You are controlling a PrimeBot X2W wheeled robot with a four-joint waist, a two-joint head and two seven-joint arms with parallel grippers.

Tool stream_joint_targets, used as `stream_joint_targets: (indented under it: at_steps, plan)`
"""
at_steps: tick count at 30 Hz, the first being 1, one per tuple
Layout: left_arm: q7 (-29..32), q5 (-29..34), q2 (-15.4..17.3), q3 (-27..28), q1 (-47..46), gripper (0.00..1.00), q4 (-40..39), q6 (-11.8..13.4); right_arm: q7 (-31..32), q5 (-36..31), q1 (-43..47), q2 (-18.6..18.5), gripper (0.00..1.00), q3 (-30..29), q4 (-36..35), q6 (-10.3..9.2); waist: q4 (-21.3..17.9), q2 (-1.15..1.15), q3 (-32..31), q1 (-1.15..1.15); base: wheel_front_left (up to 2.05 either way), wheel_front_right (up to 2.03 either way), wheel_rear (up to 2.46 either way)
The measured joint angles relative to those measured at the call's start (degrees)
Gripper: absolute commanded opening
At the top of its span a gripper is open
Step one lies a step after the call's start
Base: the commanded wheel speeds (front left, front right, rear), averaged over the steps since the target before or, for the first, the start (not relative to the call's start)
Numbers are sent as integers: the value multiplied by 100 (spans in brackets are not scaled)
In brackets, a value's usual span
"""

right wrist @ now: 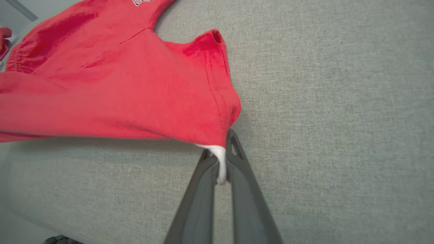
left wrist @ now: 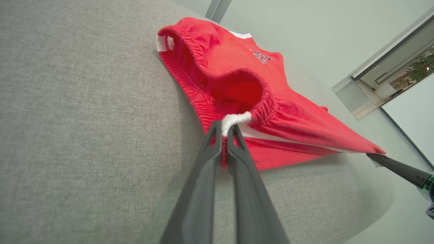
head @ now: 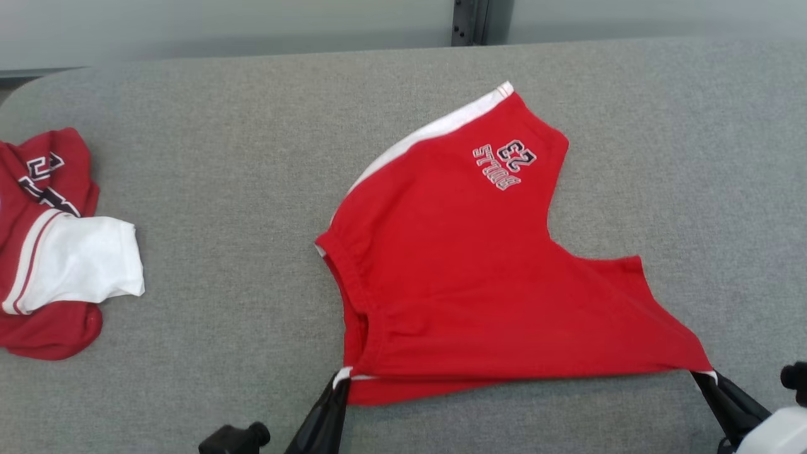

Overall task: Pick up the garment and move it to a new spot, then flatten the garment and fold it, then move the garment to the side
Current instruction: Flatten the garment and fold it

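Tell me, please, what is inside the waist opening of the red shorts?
Inside the waist opening of the red shorts, only the shorts' own inner fabric shows, red darkening into shadow, with a small white patch at the far end. Anything deeper, toward the legs, is covered by the top layer.

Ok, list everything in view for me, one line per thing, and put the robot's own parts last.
red shorts: one, red with a white side stripe and a printed number, right of the table's middle, near edge stretched between the two grippers
second garment: one, red and white, crumpled at the table's left side
table: one, grey fabric top, under both garments
post: one, dark, upright behind the table's far edge
left gripper: one, dark fingers, shut on the shorts' waistband corner at the white stripe
right gripper: one, dark fingers, shut on the white-tipped corner of a leg hem
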Motion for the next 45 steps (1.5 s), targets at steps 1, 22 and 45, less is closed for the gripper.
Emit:
stream_joint_targets:
  at_steps: [1,22,45]
  plan:
    - [1,-9,2,-13,139,0,-66,35,69,-3,168,1,0,-86,-107,1,22,0,-80,0,0,0,0]
    - [1226,-721,-270,78,-552,0,-1298,522,2315,-119,-1624,-477,0,-366,-1312,-52,713,0,212,0,0,0,0]
    - [1722,-959,-802,-331,-2500,0,169,521,4168,-344,-5049,-670,0,775,1129,-53,1689,0,1174,1,0,0,0]
